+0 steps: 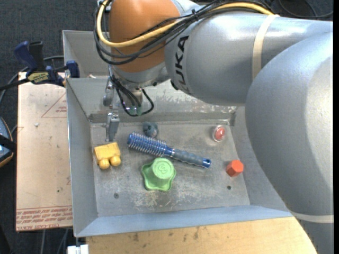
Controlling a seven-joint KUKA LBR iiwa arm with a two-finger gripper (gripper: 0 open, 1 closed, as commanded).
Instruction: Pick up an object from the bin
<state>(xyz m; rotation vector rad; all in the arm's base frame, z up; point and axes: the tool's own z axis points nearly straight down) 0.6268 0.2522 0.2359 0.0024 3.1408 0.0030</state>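
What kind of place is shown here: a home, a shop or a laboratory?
Most likely a robotics laboratory: a KUKA arm reaches over a grey metal bin holding unrelated small things, such as a blue hairbrush and a yellow toy block.

The end effector (112, 127) is hanging just above a yellow toy block (107, 155) at the left of the bin (83, 184), with a blue hairbrush (167, 151) and a green scalloped cap (158, 174) lying nearby.
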